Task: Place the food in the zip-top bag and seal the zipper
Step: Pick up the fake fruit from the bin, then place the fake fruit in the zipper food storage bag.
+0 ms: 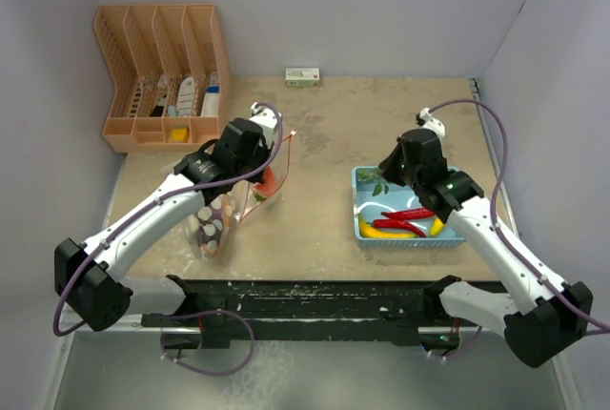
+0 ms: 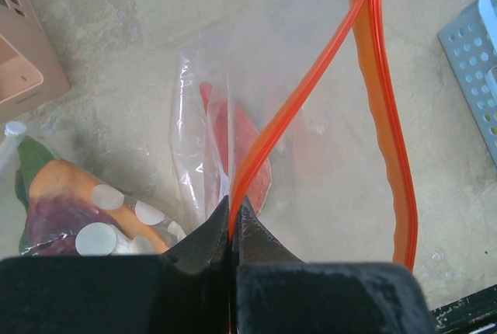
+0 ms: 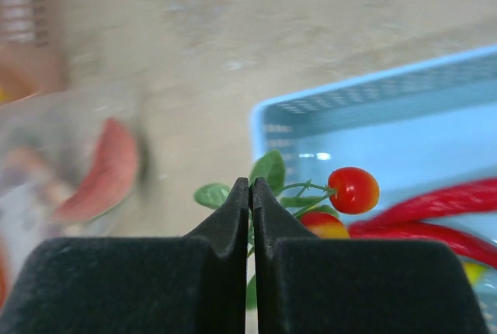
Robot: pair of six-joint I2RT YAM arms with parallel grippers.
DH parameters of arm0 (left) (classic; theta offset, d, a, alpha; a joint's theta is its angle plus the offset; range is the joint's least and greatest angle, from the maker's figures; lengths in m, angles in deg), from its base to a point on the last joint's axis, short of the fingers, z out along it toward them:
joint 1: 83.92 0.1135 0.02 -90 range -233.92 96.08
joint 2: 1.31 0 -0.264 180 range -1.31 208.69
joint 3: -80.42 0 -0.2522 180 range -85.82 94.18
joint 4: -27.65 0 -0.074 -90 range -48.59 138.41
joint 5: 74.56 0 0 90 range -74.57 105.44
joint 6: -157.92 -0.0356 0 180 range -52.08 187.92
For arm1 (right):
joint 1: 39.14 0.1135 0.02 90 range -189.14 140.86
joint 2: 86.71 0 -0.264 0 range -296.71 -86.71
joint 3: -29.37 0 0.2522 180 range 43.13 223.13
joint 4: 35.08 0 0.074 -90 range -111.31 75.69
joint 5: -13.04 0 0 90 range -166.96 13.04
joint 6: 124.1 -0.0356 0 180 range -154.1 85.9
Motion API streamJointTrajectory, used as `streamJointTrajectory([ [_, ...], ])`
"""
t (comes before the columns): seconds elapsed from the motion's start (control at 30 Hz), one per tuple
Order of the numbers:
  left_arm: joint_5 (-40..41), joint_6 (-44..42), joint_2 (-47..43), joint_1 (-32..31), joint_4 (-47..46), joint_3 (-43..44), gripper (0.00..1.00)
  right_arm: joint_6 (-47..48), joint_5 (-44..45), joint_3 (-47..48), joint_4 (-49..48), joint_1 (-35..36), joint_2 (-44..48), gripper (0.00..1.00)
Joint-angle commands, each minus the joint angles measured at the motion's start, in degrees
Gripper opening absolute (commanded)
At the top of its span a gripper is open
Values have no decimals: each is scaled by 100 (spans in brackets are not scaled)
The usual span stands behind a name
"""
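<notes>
**Left:** the left end effector [image 2: 233, 206] is clamped on 1 strand of the zipper [image 2: 303, 93], whose 2 strands gape apart at the mouth of the zip-top bag [image 2: 326, 140]. The bag hangs over the desk [image 1: 324, 229]. An orange-red chunk [image 2: 237, 147] sits inside, just beyond the fingertips.

**Right:** the right end effector [image 3: 249, 186] is pinched together on the stem of a leafy sprig [image 3: 269, 169] at the left end of the blue basket [image 3: 435, 93]. Beside it, 2 chili peppers [image 1: 405, 215] and yellow banana pieces [image 1: 381, 232] lie in the basket.
</notes>
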Motion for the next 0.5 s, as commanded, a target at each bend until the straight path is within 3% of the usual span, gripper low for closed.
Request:
streamJointTrajectory([
  [0.0, 9, 89, -124, -18, -238, -134, 0, 224, -759, 786, -688, 757, 214, 0],
  [0.47, -1, 60, 1, -21, -316, 1, 0, -455, -3197, 1186, -3960, 1481, -1160, 0],
])
